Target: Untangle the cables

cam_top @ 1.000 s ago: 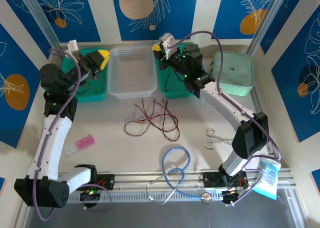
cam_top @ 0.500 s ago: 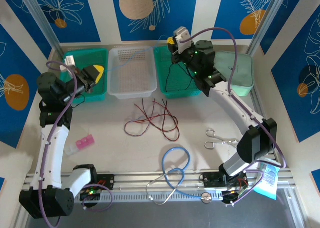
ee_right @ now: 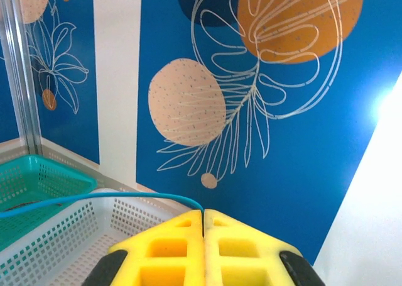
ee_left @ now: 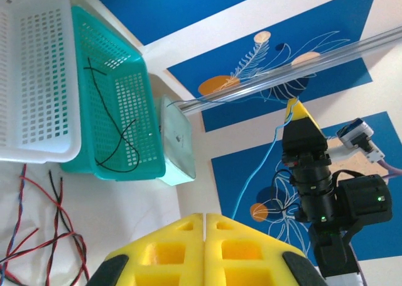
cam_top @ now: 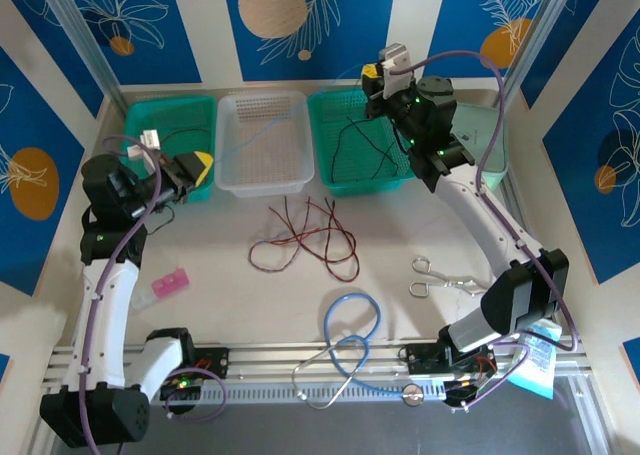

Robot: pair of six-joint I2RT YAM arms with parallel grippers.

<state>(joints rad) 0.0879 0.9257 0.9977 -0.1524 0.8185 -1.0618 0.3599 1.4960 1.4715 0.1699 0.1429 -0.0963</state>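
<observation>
**Right arm swung rightward with a blue cable pinched**

Since a second ago the right end effector (cam_top: 373, 76) has been carried up and to the right along the far edge of the right green basket (cam_top: 350, 187). The left end effector (cam_top: 198, 163) has been drawn back toward the near edge of the left green basket (cam_top: 170, 101).

A thin blue cable (ee_right: 94, 199) is nipped between the closed yellow fingertips of the right end effector. In the right wrist view it is led off to the left over the white basket (ee_right: 56, 248). In the left wrist view it is seen hanging below that tip. It is judged to be held high so that it can be drawn clear of the others.

One black cable (cam_top: 362, 147) is laid alone in the right green basket, apparently sorted already. The remaining cables (cam_top: 305, 240), red and black, are left looped together on the worktop (cam_top: 220, 275). They lie in front of the white basket, well apart from both arms.

The left end effector is closed fingertip to fingertip, with the same blue cable between. It is judged to be holding the cable stretched towards the right end effector.
</observation>
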